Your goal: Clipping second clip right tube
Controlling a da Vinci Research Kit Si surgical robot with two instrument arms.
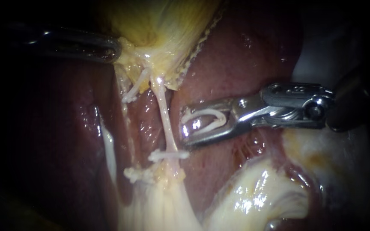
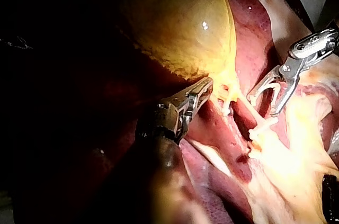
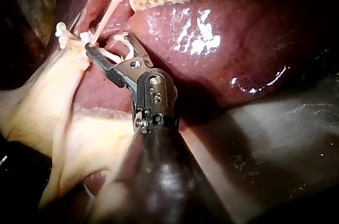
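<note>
Endoscope view: the right instrument (image 1: pixel 185 126) jaws stood spread, each cradling one arm of a white loaded clip (image 1: pixel 202 112). The clip was open and U-shaped, its mouth toward the tube (image 1: pixel 164 115). The tube lay just ahead of the jaw tips, not yet between them. A seated clip (image 1: pixel 168 155) crossed the same tube lower down, near the lower jaw tip. The left instrument (image 1: pixel 115 48) jaws were pressed together on tissue at the gallbladder (image 1: pixel 159 25) neck, and the tube ran straight and looked taut.

Risks, as judged:
- Closing before the tube sat fully inside the clip mouth would catch only part of it.
- Going in too low would crowd the new clip onto the seated one.
- A jaw tip could snag the liver (image 1: pixel 236 55) behind, or drag the thin tube sideways.
- A slip of the left instrument's hold would slacken the tube and spoil the line-up.

Materials:
- Tube: pale, thin, glistening, stringy.
- Clips: white, matte.
- Jaws: bright polished metal, slotted.
- Gallbladder: yellow, fibrous sheen.
- Liver: dark red, wet, smooth — with fatty cream tissue (image 1: pixel 253 192) below, lumpy and shiny.
</note>
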